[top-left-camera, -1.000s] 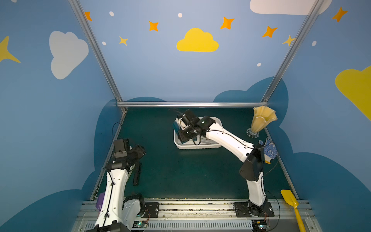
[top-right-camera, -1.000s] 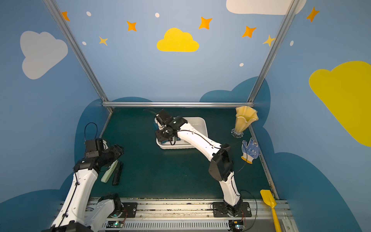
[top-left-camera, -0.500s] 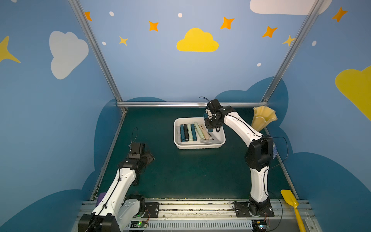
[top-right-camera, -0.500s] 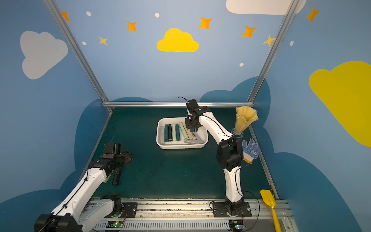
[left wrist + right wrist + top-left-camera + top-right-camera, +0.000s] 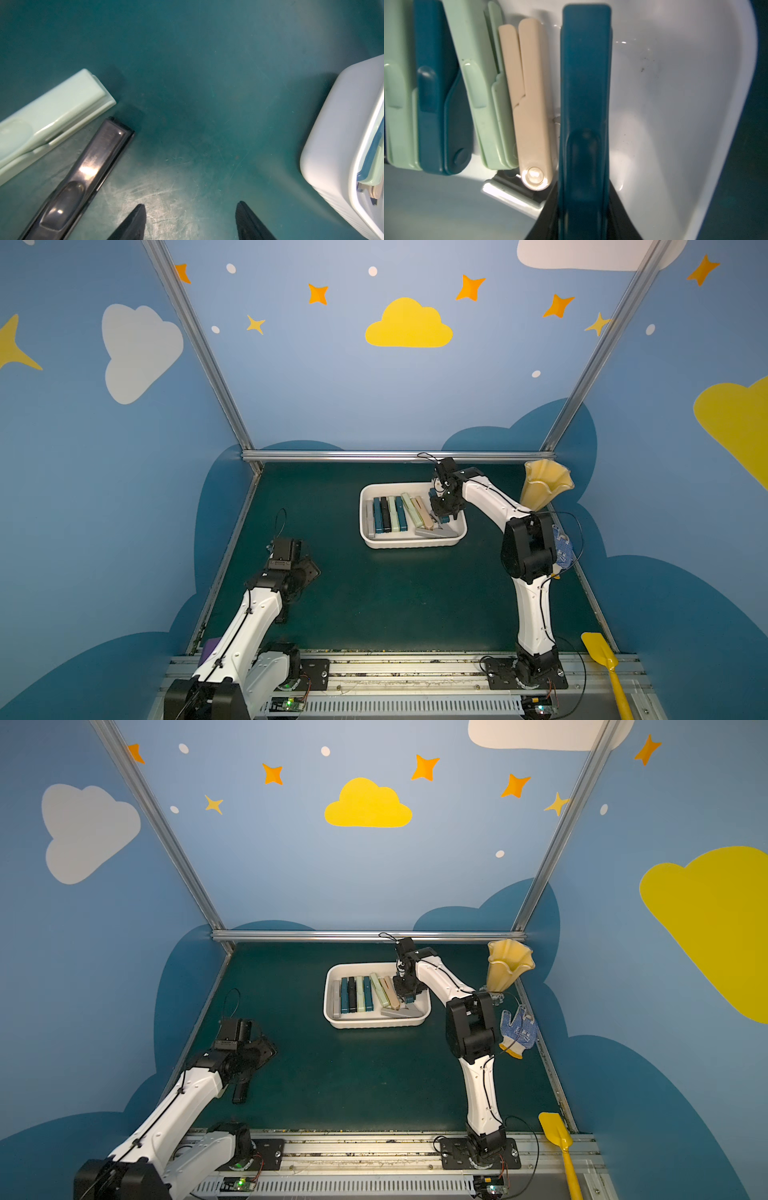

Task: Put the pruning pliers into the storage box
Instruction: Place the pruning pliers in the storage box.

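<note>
Item: teal pliers (image 5: 585, 83), clamped in right claw (image 5: 583, 218), over storage box (image 5: 409, 545), at its bare 3 o'clock end.
Handling: lower flat beside beige pliers (image 5: 529, 104), then release.
Outstanding: black pliers (image 5: 83, 176) and pale green pliers (image 5: 52, 116), at 8 o'clock on worktop (image 5: 395, 605), near left claw (image 5: 190, 220), jaws apart.

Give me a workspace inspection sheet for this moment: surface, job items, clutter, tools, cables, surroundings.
Surface: dark green mat, scuffed where the left wrist view shows it.
Job's things: storage box holds a row of pliers plus a grey one crosswise at its front; pale green pliers and black pliers lie on the mat outside.
Clutter: yellow vase, glove, yellow shovel, purple thing partly hidden behind the left arm.
Tools: left tool open, empty, beside the black pliers; right tool shut on teal pliers over the box floor.
Cables: black loop at the left wrist; black cable looping off the right arm.
Surroundings: blue painted walls, aluminium frame.
</note>
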`<state>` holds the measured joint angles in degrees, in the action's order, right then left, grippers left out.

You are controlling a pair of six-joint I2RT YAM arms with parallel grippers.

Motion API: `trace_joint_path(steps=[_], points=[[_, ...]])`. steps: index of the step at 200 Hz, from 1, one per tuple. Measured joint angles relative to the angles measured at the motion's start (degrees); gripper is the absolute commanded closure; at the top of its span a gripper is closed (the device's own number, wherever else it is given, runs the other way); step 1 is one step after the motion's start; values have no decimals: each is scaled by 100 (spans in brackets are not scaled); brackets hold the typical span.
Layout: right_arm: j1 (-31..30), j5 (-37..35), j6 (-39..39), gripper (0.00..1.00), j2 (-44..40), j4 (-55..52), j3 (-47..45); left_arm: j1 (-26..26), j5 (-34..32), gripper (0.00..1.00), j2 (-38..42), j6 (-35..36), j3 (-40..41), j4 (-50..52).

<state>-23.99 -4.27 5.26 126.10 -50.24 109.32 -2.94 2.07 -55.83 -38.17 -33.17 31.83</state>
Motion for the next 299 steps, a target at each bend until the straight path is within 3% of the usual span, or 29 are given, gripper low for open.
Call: trace_joint_path(steps=[98,146,192,248,299], points=[[354,-68,-754,77,483,74,199,461,214,30,52,140,-210,409],[350,-39,-887,58,492,94,212,538,192,29,44,127,-420,557],[343,55,-885,55,463,105,258,879,179,23,131,219,-507,909],[428,205,-424,56,-339,136,315,1016,249,26,48,122,-638,1078],[649,1084,490,54,-1215,734,203,815,-57,29,48,-509,-356,1495]])
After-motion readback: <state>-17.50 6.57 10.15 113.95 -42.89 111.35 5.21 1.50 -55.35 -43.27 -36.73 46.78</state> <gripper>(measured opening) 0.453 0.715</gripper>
